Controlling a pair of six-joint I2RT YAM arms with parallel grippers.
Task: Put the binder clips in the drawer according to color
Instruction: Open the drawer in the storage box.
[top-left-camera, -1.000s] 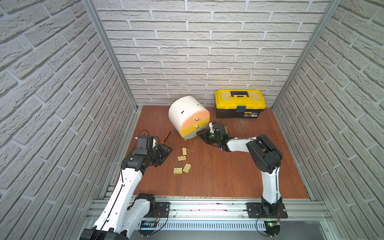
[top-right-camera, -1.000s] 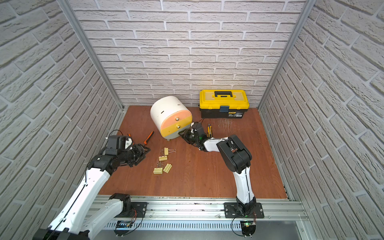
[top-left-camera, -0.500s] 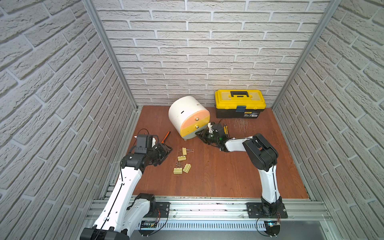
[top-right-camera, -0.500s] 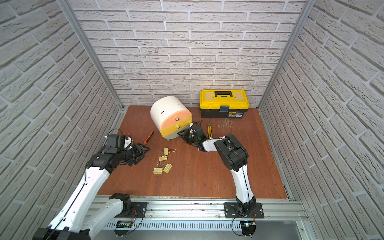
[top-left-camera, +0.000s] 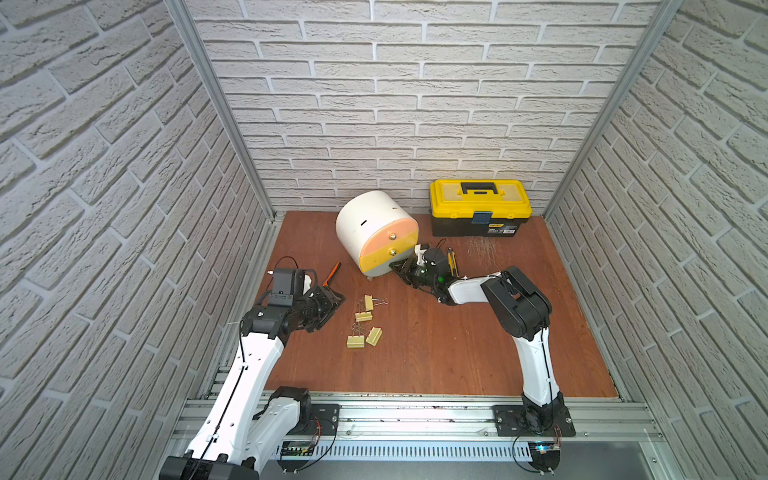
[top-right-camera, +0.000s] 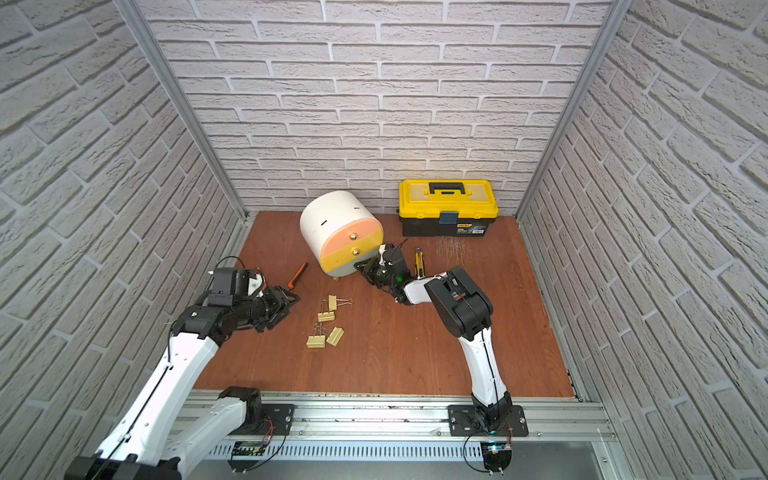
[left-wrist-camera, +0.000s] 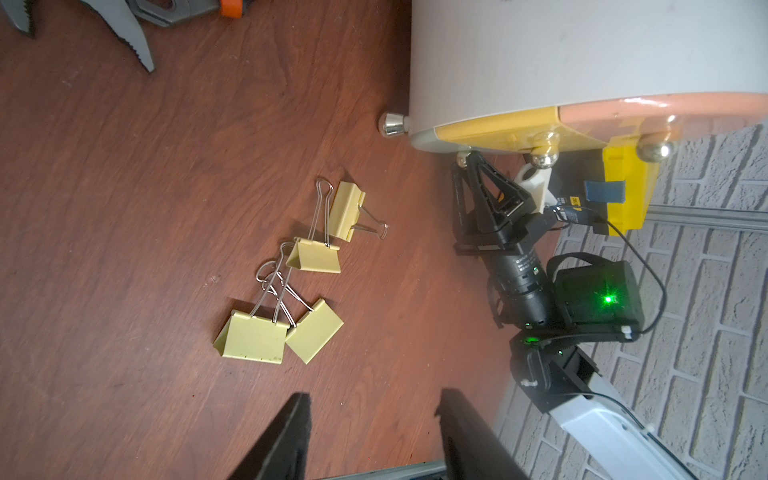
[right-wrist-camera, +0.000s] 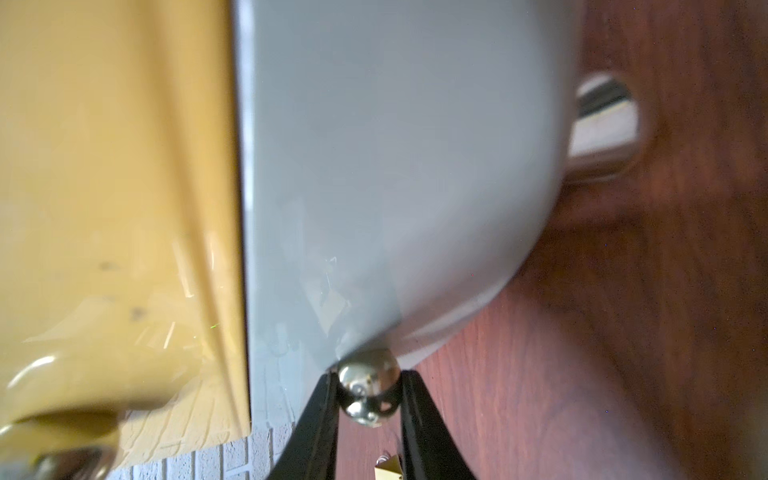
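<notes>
Both top views show the drawer at the rear of the brown tabletop, left of a yellow toolbox; its three fronts, peach, yellow and grey from top to bottom, sit flush with the white shell. The right gripper reaches to the lowest, grey front, and in the right wrist view its jaws press on both sides of that front's knob, clamped on it. Four yellow clips lie in a loose cluster on the tabletop, in front of the drawer and apart from it; in the left wrist view two of them touch, with their wire handles crossing. The left gripper hovers well above the tabletop just left of the cluster, its jaws apart and holding nothing. Orange-handled pliers lie beyond it. A utility knife lies behind the right wrist.
</notes>
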